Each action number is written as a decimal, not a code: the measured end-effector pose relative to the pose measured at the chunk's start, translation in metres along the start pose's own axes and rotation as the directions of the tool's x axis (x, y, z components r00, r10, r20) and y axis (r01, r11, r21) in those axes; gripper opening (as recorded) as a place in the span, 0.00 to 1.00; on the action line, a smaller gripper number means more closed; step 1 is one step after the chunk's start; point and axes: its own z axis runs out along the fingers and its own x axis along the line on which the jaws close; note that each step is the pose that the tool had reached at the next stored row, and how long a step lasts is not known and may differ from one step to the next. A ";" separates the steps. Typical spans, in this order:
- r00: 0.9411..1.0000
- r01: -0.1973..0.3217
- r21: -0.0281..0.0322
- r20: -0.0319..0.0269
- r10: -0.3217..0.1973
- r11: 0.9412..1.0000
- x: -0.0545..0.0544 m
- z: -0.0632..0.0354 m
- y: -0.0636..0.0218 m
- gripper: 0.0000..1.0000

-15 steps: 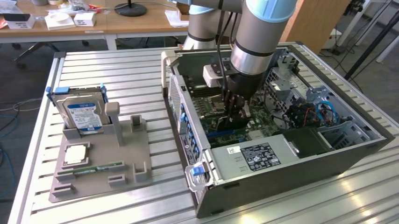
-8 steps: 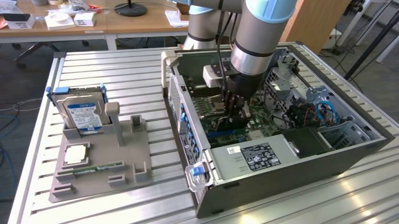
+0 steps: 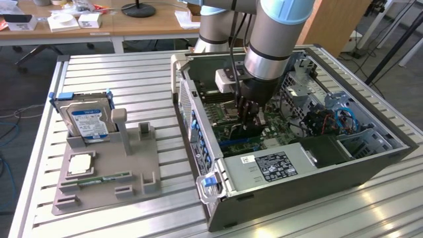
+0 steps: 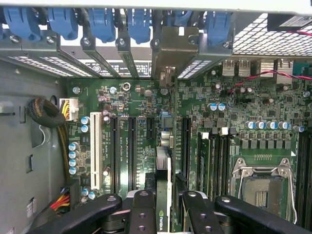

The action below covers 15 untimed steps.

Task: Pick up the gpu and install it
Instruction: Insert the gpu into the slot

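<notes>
Step in hand, by judgement: installation. The end effector [image 3: 250, 118] is clamped on the gpu [image 4: 165, 170], held on edge directly over the motherboard [image 4: 122, 92]. Whether the card is seated cannot be told. Seating would call for square alignment and even pressure toward the motherboard.

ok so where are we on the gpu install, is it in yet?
Pick-up looks done: the gpu is clamped edge-on between the fingers, inside the case. In hand: it is held down at the motherboard, among the expansion slots. Left: I can't tell whether it is seated in a slot, and the fingers have not let go.
</notes>
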 end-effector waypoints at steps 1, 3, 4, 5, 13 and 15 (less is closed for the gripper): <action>1.000 -0.001 0.000 0.000 0.001 1.000 0.000 -0.0002 0.0000 0.26; 1.000 -0.002 0.000 0.000 0.002 1.000 0.000 -0.0005 0.0000 0.26; 1.000 -0.002 0.000 0.000 0.002 1.000 0.000 -0.0007 0.0000 0.26; 1.000 -0.003 0.000 -0.001 0.003 1.000 0.000 -0.0012 0.0000 0.26; 1.000 -0.012 0.000 -0.012 0.012 1.000 0.000 -0.0019 0.0000 0.26; 1.000 -0.014 0.000 -0.012 0.014 1.000 0.000 -0.0018 0.0001 0.26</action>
